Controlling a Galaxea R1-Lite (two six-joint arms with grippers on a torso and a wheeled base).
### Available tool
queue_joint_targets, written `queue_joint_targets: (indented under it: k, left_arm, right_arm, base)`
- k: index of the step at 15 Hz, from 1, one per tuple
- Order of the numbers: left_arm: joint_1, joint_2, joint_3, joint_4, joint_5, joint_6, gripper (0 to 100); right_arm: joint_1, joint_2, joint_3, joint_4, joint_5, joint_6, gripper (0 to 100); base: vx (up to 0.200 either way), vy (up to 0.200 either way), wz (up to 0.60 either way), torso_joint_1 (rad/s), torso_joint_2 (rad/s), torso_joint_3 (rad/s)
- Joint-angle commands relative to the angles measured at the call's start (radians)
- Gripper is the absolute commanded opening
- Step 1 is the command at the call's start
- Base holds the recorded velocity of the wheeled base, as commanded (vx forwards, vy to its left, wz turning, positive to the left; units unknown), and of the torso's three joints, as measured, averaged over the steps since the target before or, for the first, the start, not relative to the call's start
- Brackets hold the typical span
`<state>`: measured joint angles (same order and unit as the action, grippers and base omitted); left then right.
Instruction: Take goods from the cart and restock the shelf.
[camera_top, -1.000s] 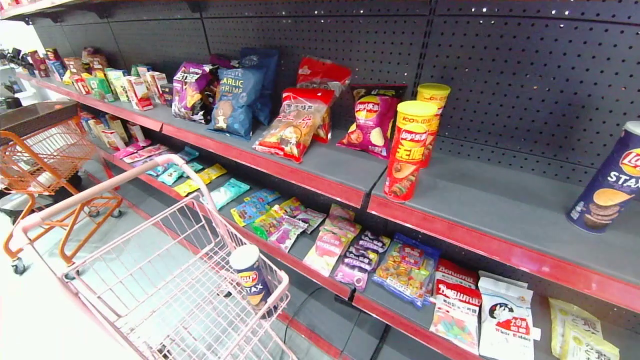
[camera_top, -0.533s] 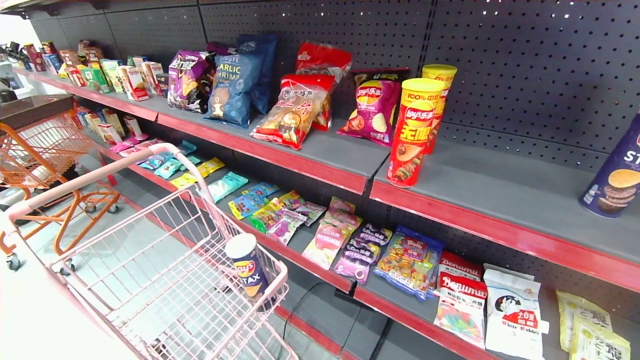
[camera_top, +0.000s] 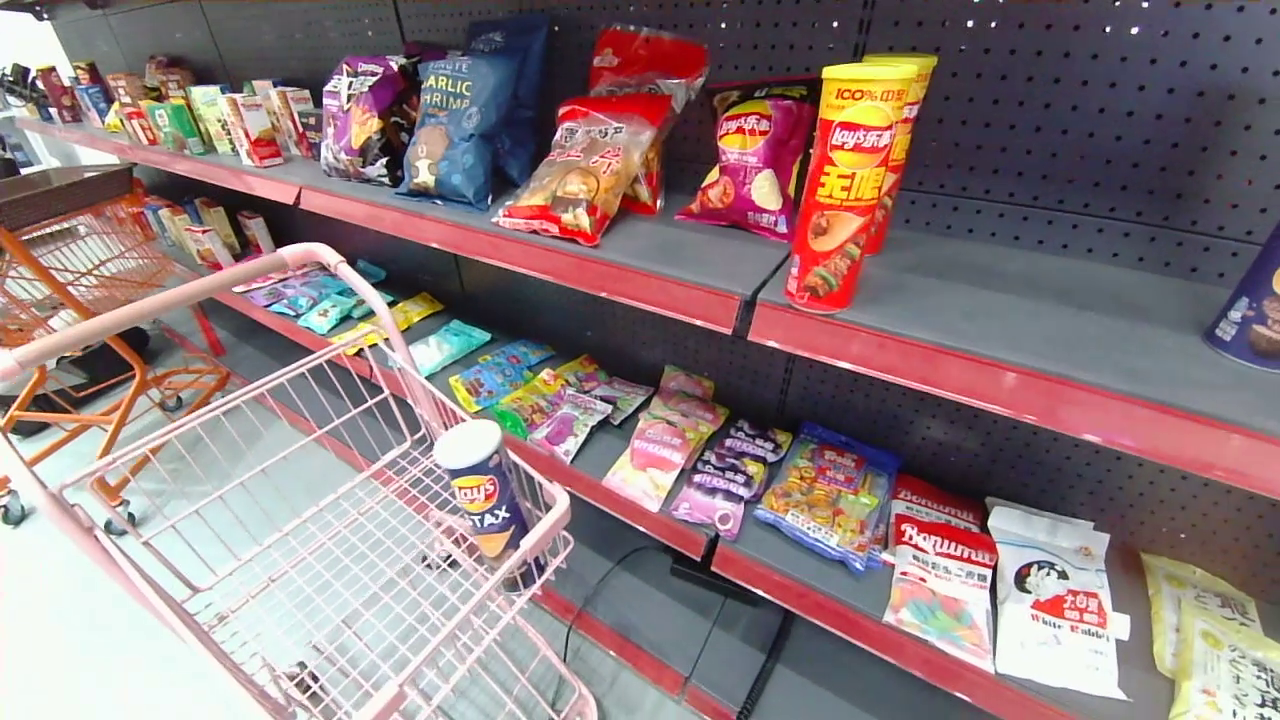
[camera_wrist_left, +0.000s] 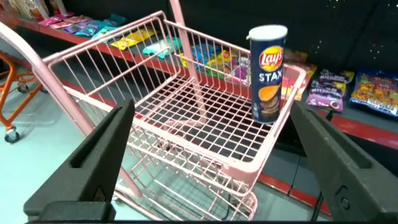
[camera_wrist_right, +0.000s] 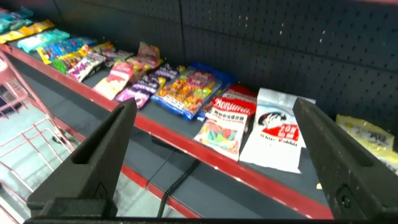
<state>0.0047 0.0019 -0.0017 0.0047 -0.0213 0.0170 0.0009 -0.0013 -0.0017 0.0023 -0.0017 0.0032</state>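
left pincer is held back from the pink cart, pointing about level towards the wire basket, its two dark fingers spread wide with nothing between them. right pincer is likewise spread wide and holds nothing, and faces the lower shelf where candy bags lie flat. the blue chip can stands upright in the cart's corner nearest the shelf.

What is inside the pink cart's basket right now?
One blue chip can stands upright in the pink cart, in the corner nearest the shelf; otherwise bare wire mesh. In the head view the rim covers the can's base.
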Motion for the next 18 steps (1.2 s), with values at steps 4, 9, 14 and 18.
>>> queue_joint_targets:
  k: [4,9,14,18]
  left_arm:
    - [0.000,0.001,0.000,0.000,0.000,0.001,100]
    - [0.000,0.000,-0.001,-0.003,-0.008,0.009,100]
    - [0.000,0.768,-0.526,-0.063,0.121,-0.123,100]
    - [-0.006,1.142,-0.508,-0.350,-0.103,-0.095,100]
  right_arm:
    - [0.001,0.001,0.000,0.001,0.000,0.000,100]
    - [0.001,0.001,0.000,0.001,0.000,0.000,100]
    - [0.001,0.001,0.002,0.001,-0.001,0.000,100]
    - [0.001,0.001,0.000,0.001,-0.001,-0.002,100]
  base:
    - [0.000,0.000,0.00,-0.161,0.52,0.356]
    - [0.000,0.000,0.00,-0.038,0.14,0.096]
    - [0.000,0.000,0.00,0.000,0.00,0.000]
    - [0.000,0.000,0.00,0.000,0.00,0.000]
